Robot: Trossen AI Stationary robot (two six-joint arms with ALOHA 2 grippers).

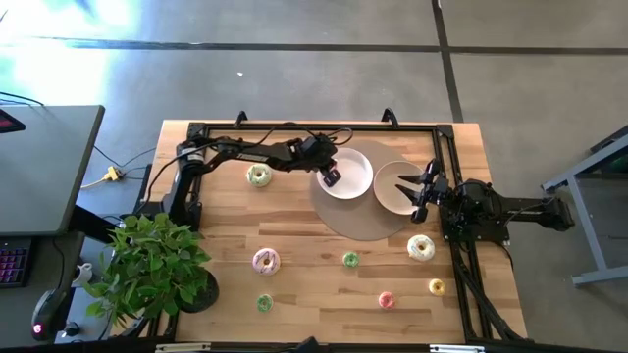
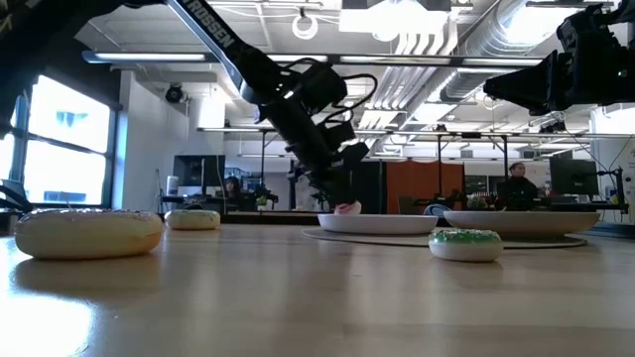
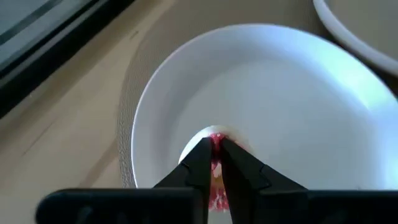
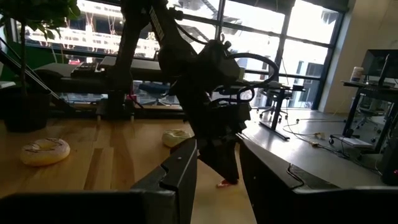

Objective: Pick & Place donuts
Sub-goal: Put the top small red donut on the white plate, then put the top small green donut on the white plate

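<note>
My left gripper [image 3: 214, 147] is shut on a small red-iced donut [image 3: 216, 136] just above the left white plate [image 3: 280, 93], near that plate's left rim [image 1: 361, 162]. The low view shows the donut [image 2: 346, 208] hanging right at the plate's rim [image 2: 382, 224]. My right gripper [image 4: 217, 163] is open and hovers empty over the right beige plate [image 1: 392, 202]. The other donuts lie flat on the wood: white [image 1: 259, 175], large pink [image 1: 265, 261], small green [image 1: 350, 259], large white [image 1: 421, 247], yellow [image 1: 437, 286], red [image 1: 386, 300] and green [image 1: 264, 303]. My left gripper pinches the small red donut between its two fingers [image 3: 200, 158], coming from above and slanting down. Part of the donut pokes out past the fingertips [image 3: 216, 136] and part shows in the gap behind them [image 3: 217, 198]. It hangs low over the plate; I cannot tell whether it touches it.
Both plates sit on a round tan mat [image 1: 358, 224] at the far middle of the table. A potted plant [image 1: 157, 263] fills the near left corner. A black frame [image 1: 294, 126] runs along the far and side edges. Bare wood lies between the donuts.
</note>
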